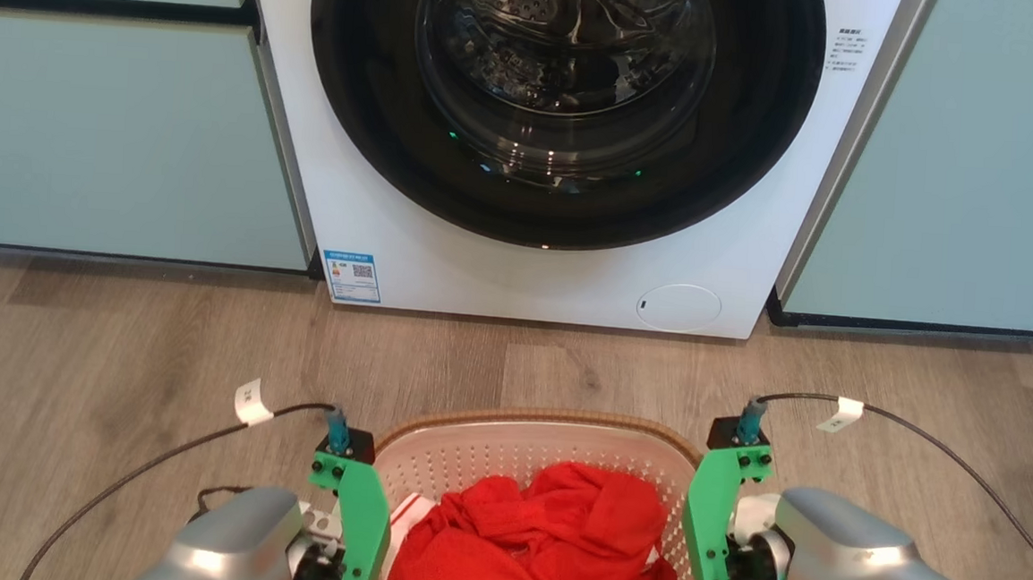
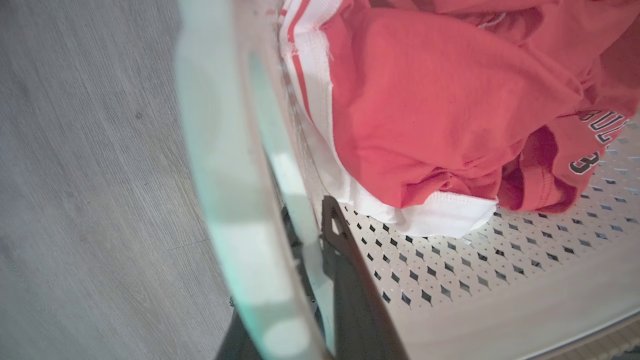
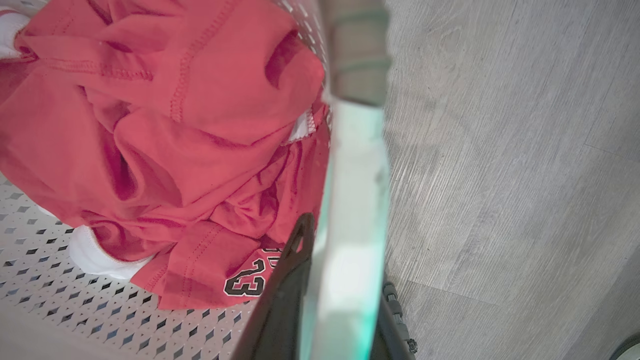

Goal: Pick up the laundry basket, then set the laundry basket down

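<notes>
The laundry basket point(image 1: 524, 456), white and perforated with a brown rim, sits low in the head view between both arms and holds a red garment point(image 1: 546, 543) with white trim. My left gripper point(image 2: 300, 300) is shut on the basket's pale left handle point(image 2: 225, 175), one dark finger point(image 2: 350, 280) inside the wall and one outside. My right gripper point(image 3: 340, 300) is shut on the right handle point(image 3: 355, 200) the same way. The green wrist mounts point(image 1: 359, 514) point(image 1: 709, 517) flank the basket. Whether the basket touches the floor I cannot tell.
A white front-loading washer point(image 1: 536, 264) with its dark round door point(image 1: 564, 96) shut stands straight ahead. Pale green cabinets point(image 1: 113, 140) point(image 1: 963, 174) flank it. Wooden floor point(image 1: 118, 346) lies between washer and basket. Black cables point(image 1: 156, 461) point(image 1: 946, 451) trail from both wrists.
</notes>
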Robot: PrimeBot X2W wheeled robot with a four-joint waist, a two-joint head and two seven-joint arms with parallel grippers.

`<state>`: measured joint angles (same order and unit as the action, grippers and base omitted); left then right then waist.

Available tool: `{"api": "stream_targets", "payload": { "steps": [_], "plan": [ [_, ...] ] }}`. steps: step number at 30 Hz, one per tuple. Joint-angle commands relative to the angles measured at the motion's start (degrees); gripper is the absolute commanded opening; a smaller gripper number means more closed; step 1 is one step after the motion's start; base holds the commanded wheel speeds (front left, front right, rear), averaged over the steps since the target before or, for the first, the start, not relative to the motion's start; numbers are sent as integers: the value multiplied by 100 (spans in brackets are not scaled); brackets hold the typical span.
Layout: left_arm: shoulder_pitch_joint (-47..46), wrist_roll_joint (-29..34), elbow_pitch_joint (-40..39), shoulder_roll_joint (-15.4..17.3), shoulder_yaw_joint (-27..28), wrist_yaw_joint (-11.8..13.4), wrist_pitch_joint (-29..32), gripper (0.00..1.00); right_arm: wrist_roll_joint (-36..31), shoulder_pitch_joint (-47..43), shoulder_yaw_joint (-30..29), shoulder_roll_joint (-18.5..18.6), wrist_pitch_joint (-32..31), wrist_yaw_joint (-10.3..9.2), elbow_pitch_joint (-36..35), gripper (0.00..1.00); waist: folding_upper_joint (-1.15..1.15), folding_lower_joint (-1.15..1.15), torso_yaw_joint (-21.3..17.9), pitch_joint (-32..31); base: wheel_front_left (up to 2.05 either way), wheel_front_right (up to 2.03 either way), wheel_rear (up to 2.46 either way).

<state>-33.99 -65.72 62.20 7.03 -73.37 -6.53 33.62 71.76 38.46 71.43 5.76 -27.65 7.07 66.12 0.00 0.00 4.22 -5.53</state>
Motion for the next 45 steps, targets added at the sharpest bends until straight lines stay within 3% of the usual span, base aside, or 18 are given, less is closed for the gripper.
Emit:
{"api": "stream_targets", "payload": {
  "steps": [1,45],
  "plan": [
    [-243,15,-190,-37,3,-96,29,0,42,453,-23,-96,147,42,-187,0,0,0,-1,0,0,0,0],
    [-242,55,-196,-64,2,-96,92,0,209,444,138,-97,139,42,-170,0,0,0,-61,-58,0,0,0]
  ]
}}
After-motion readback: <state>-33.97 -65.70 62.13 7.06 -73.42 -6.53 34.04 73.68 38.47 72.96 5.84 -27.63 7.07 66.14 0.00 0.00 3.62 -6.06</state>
